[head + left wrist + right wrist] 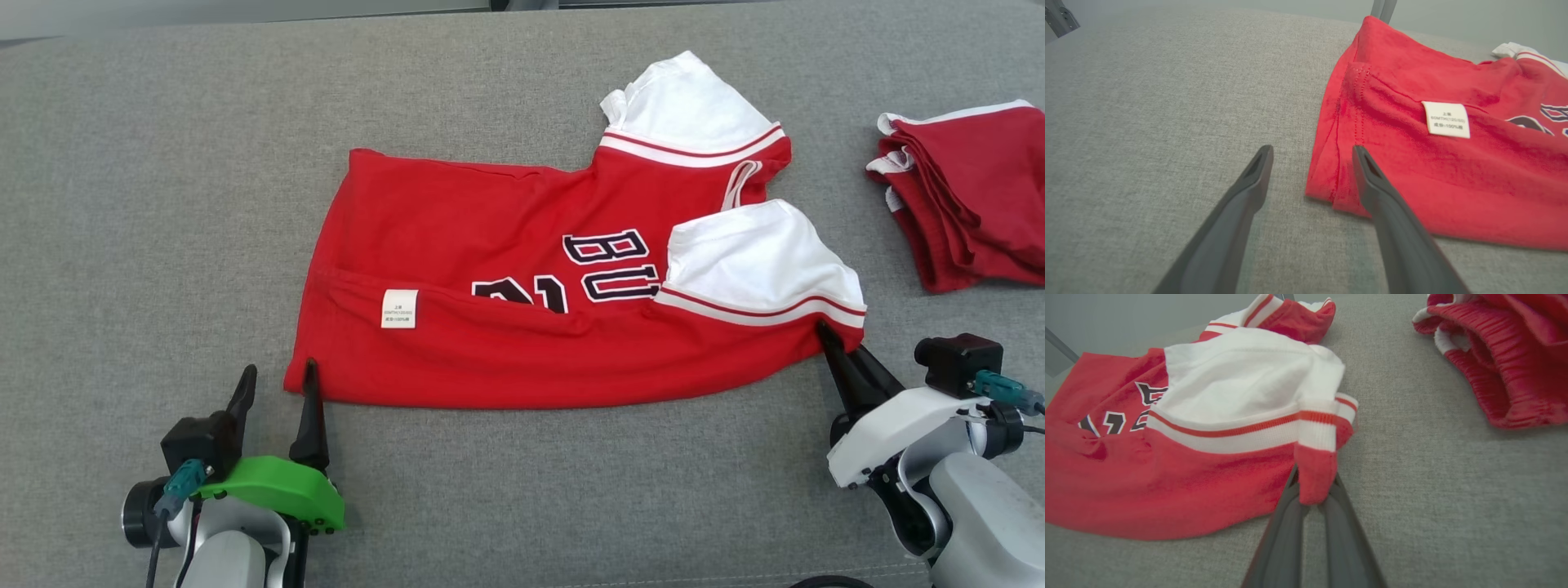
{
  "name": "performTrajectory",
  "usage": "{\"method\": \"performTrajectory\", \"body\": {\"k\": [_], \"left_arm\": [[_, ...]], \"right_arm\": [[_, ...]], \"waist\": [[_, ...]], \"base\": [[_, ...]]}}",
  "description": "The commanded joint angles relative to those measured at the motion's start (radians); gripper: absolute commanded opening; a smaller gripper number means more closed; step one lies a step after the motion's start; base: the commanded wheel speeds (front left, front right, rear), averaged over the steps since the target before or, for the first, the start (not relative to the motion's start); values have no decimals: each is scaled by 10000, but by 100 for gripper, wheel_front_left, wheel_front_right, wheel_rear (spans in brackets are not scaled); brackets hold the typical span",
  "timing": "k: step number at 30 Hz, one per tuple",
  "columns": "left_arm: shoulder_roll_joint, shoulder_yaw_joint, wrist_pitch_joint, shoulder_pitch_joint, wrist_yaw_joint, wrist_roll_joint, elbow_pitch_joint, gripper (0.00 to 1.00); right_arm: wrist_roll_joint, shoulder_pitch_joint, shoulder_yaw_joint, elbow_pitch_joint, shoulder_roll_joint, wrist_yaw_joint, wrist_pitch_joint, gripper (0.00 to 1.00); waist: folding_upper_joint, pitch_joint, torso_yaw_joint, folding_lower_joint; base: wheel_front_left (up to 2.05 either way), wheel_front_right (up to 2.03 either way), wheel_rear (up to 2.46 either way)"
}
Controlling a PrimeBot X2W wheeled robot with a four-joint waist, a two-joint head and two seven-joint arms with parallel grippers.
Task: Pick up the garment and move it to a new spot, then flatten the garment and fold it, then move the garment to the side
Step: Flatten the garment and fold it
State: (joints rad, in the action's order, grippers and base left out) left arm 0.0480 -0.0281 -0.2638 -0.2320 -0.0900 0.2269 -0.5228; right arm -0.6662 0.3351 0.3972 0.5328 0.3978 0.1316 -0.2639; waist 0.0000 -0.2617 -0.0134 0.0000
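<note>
The garment (522, 269) is a red jersey with white sleeves and dark lettering, lying crumpled across the grey surface. My right gripper (826, 331) is shut on the garment's near right corner; in the right wrist view a pinch of red and white cloth (1315, 473) sits between its two fingers. My left gripper (277, 384) stands open at the garment's near left corner (1327, 192). Its right finger (1367, 171) lies over the hem edge and its left finger (1259, 167) rests off the cloth. A white care label (1446, 119) shows on the folded-over hem.
A second red garment with white trim (963, 196) lies bunched at the far right, also seen in the right wrist view (1502, 355). The grey fabric surface (163, 204) stretches wide to the left and in front of the jersey.
</note>
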Motion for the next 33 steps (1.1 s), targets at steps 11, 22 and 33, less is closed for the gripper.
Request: {"method": "performTrajectory", "body": {"k": [11,22,33], "left_arm": [[57,-214,-2,-594,-336,152,-687,76],[57,-380,9,-495,-401,485,-1236,0],[81,63,1,692,-381,564,-614,0]], "right_arm": [[109,133,105,-185,94,-20,-1,0],[26,93,9,-69,29,-20,-1,0],[280,-956,-933,112,-149,-23,-1,0]], "waist": [[0,-161,90,0],[0,-117,86,0],[0,1135,21,0]], "base": [[0,0,0],[0,0,0],[0,0,0]]}}
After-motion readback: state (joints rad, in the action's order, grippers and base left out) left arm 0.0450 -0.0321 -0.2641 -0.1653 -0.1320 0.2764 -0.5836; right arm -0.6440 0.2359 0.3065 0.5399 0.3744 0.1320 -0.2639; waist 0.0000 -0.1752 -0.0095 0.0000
